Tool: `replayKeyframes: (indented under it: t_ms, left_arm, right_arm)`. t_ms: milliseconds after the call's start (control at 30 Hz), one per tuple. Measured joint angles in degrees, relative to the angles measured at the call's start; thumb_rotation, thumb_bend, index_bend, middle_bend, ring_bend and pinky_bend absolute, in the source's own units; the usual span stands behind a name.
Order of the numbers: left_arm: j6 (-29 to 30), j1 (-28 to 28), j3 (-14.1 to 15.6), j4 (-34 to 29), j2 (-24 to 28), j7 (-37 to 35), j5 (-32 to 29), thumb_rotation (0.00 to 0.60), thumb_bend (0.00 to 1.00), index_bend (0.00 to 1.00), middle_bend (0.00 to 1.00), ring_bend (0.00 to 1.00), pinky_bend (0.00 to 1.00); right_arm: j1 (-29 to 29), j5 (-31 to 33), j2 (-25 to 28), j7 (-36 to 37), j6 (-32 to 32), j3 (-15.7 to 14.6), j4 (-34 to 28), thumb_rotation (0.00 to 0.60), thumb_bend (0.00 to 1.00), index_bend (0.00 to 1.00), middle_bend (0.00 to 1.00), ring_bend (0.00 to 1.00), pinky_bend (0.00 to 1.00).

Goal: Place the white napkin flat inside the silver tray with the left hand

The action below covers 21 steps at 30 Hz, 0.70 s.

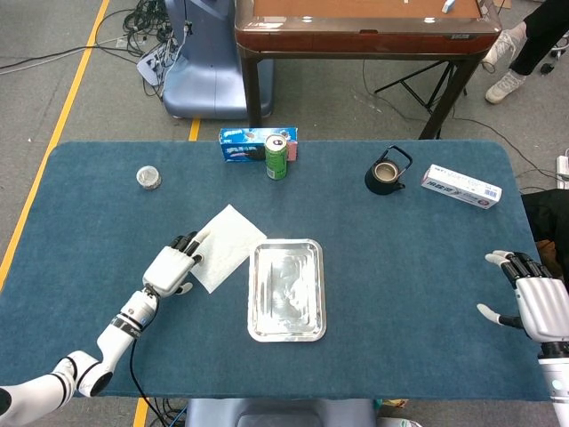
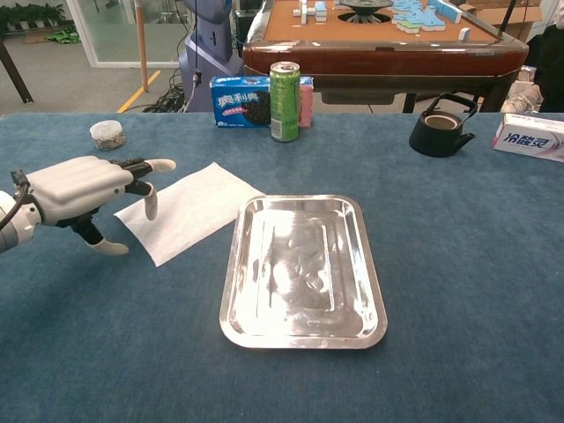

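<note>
Blue-clothed table (image 1: pixel 418 267) seen from the robot's side. The white napkin (image 2: pixel 188 210) lies flat on the cloth, just left of the silver tray (image 2: pixel 302 335), one corner close to the tray's far-left rim; whether they touch cannot be told. The tray holds nothing. The left hand (image 2: pixel 77 188) hovers at the napkin's left edge, palm down, fingers apart and extended over the paper, gripping nothing. The right hand (image 1: pixel 537 301) sits at the table's near-right edge, fingers spread, empty. Along the far side: a small round container (image 1: pixel 148 178) at left, a blue cookie box (image 2: pixel 247 100) behind a green can (image 2: pixel 284 101), a black teapot (image 2: pixel 441 126), and a white carton (image 1: pixel 460 186) at right.
</note>
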Motion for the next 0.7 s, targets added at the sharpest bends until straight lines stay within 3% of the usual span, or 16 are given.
replayKeyframes:
  t_ms: [700]
  left_arm:
    - [-0.7,-0.8,-0.6,2.5,-2.2,-0.1,-1.6,0.6,0.21,0.46,0.0,0.0,0.16]
  right_arm:
    - [-0.1,0.1,0.2,0.4,0.1,0.1,0.0,0.6,0.07,0.25,0.24,0.17,0.26]
